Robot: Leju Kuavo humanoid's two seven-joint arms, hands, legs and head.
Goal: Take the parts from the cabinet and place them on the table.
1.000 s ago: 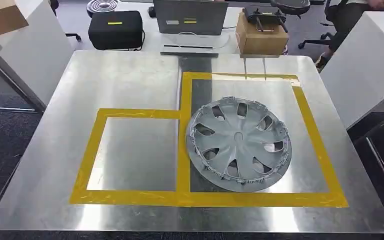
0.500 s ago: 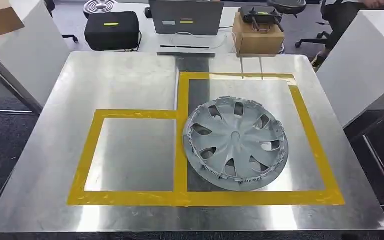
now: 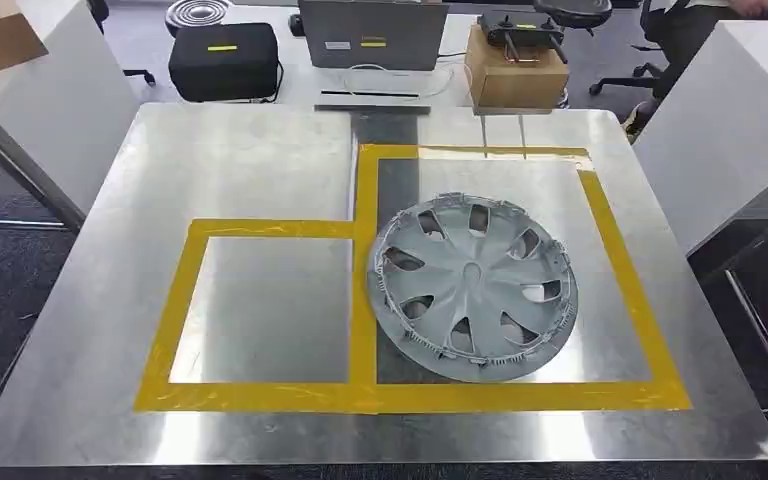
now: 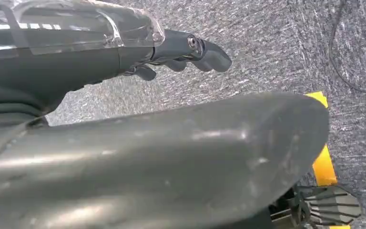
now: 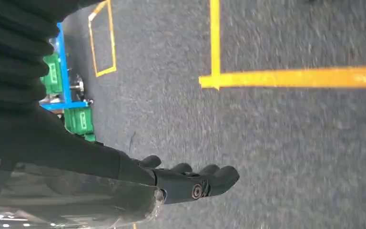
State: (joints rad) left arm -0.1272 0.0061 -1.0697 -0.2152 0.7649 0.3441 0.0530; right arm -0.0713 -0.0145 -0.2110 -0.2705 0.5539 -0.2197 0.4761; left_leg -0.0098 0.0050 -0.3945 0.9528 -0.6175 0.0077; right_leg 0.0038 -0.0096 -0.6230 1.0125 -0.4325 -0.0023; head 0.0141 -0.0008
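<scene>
Brushed metal, dull silver and streaked with reflections, forms the top of the desk (image 3: 250,170), a broad sheet with rounded corners. Yellow tape (image 3: 364,300) marks two adjoining rectangles on it, a smaller one and a taller one sharing a strip. The grey plastic wheel cover (image 3: 472,287), round and dished, with curved spokes, teardrop openings and a ring of small clips along its rim, lies flat inside the taller rectangle; its edge overlaps the shared strip of tape.

Beyond the desk's far edge from the wheel cover stand a black soft case (image 3: 225,60) with a yellow label, a grey laptop (image 3: 372,34) and a brown cardboard box (image 3: 516,75) with a dark device on top. White panels flank the desk on both sides.

The left hand (image 4: 181,52) hangs over grey speckled carpet (image 4: 276,43), its dark fingers loosely extended and apart, holding nothing. The right hand (image 5: 190,181) likewise hangs over carpet crossed by yellow floor lines (image 5: 295,77), fingers stretched out side by side with nothing in them; a blue and green fixture (image 5: 69,95) stands on the floor near it.
</scene>
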